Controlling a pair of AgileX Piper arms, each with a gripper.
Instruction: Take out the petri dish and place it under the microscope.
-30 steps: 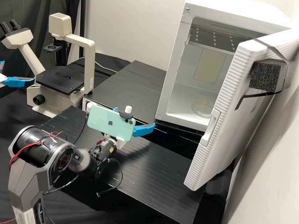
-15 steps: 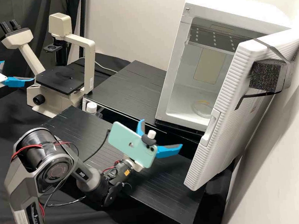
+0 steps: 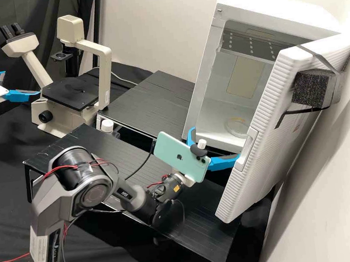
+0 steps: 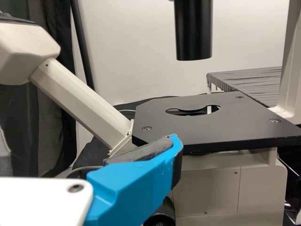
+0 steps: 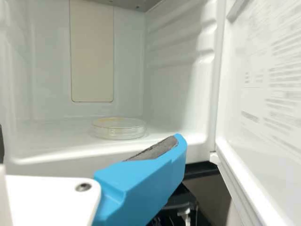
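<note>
The clear petri dish (image 3: 237,127) lies flat on the floor of the white cabinet (image 3: 202,98). My right gripper (image 3: 215,143) is open in front of the cabinet's mouth, beside the open door and short of the dish. In the right wrist view, one blue finger (image 5: 146,183) shows nearer than the petri dish (image 5: 119,132). My left gripper (image 3: 22,82) is open beside the microscope (image 3: 105,73), left of its black stage (image 3: 66,93). In the left wrist view, its blue finger (image 4: 131,188) is before the stage (image 4: 207,132), which has a central opening.
The ribbed cabinet door (image 3: 264,132) stands open on the right, with a black foam block (image 3: 309,89) strapped on. A white-capped bottle (image 3: 107,126) stands between black platforms (image 3: 146,104). The microscope's black tube (image 4: 193,33) hangs over the stage.
My right gripper has moved right, toward the cabinet's mouth and door, and its two fingers have come into view spread apart. The left arm has kept still.
</note>
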